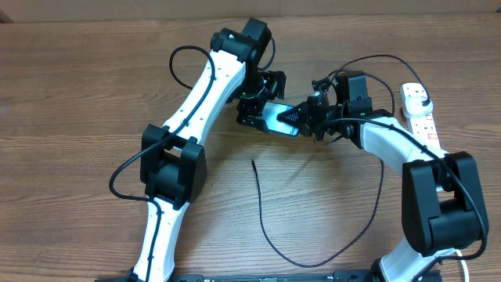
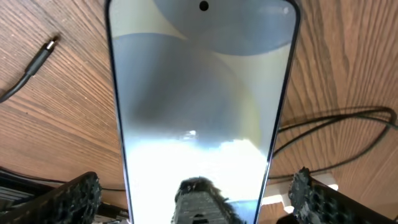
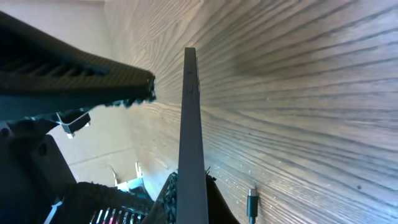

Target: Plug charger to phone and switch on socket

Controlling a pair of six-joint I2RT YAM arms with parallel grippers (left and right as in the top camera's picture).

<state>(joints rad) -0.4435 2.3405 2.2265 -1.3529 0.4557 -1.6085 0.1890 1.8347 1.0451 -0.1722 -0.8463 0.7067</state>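
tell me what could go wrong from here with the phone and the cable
1. The left gripper and right gripper both crowd the phone. In the right wrist view the open left gripper stands off its edge, so only the right one holds it and it could slip.
2. The cable tip lies apart from both grippers, so the open left one still has to reach for it.
3. The cable runs close by the right arm, which could drag it.

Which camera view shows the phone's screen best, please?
The left wrist view: the phone faces the camera and its screen fills most of the frame. Overhead it looks small; the right wrist view shows only its thin edge.
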